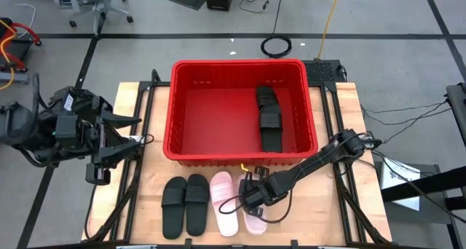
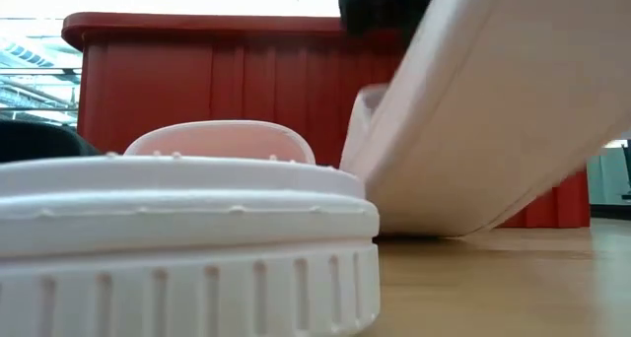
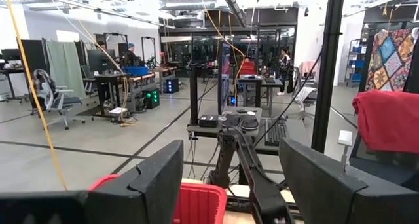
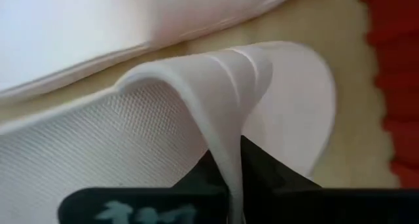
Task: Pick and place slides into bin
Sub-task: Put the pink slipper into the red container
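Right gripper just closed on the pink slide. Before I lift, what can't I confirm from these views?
- High view: the right gripper covers most of the held pink slide, hiding the contact.
- Low view: the other pink slide, close to the camera, blocks the black slides; the held slide's upper end is cut off.
- Right wrist view: the held slide shows only in part.

No readable text, labels, brands or numbers in any view. Only candidate: pale marks on the dark body of the right gripper (image 4: 234, 185) in the right wrist view (blurred, can't make out any characters). The slides (image 1: 224, 202) and the bin (image 1: 239, 112) show no legible print or logo. Papers on the floor near the table's right edge in the high view are too small to read.
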